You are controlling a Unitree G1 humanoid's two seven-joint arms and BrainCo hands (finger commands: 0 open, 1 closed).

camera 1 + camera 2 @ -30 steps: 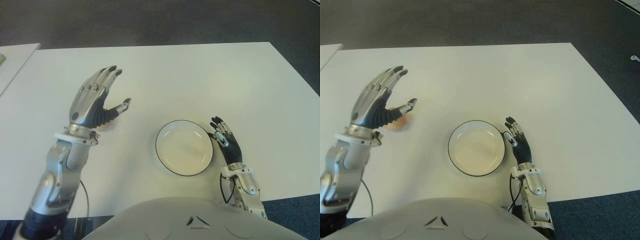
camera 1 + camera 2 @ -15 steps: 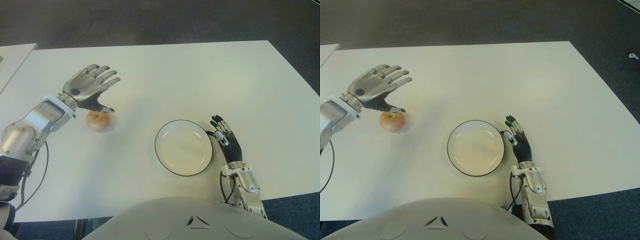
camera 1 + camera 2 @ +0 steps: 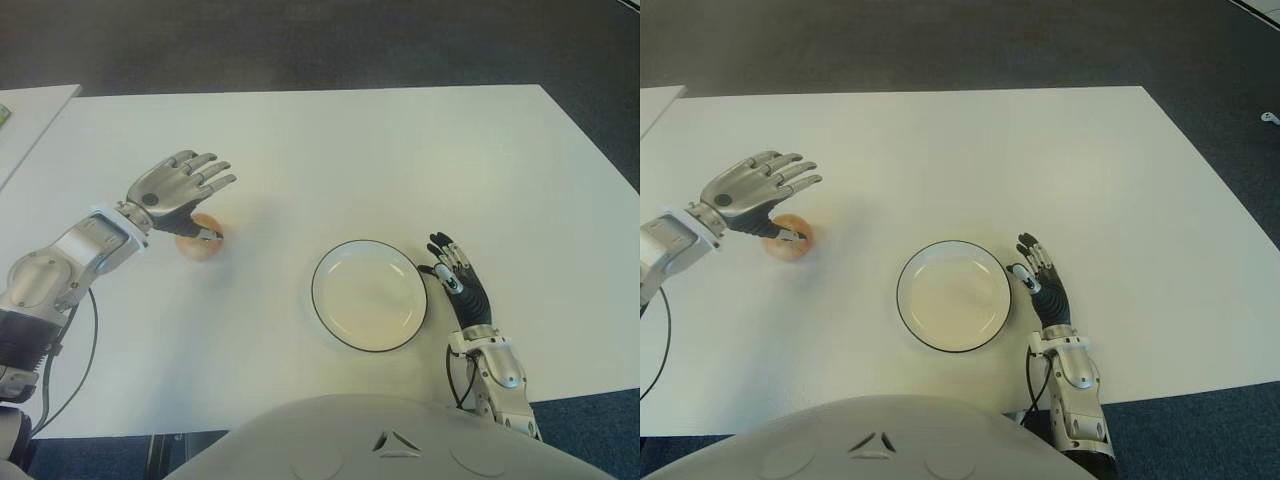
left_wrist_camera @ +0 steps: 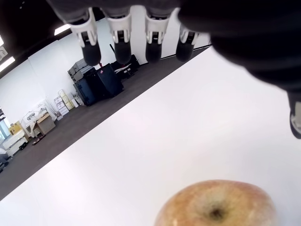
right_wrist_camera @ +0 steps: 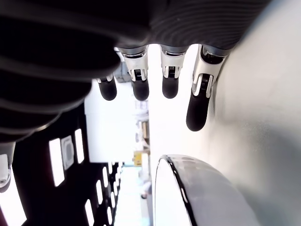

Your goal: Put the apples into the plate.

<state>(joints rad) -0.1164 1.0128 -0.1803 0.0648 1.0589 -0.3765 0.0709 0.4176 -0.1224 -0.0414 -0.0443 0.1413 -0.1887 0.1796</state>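
One yellow-red apple lies on the white table, left of the plate; it also fills the lower edge of the left wrist view as apple. My left hand hovers palm-down right over it, fingers spread, thumb tip beside the fruit, nothing grasped. The white plate with a dark rim sits near the table's front and holds nothing. My right hand shows just right of the plate with fingers extended.
A second pale table stands at the far left. Dark carpet lies beyond the far edge. A cable hangs from my left forearm.
My left hand has swung from upright to palm-down and lowered onto the apple's position, now partly covering it. The right hand has stayed beside the plate.
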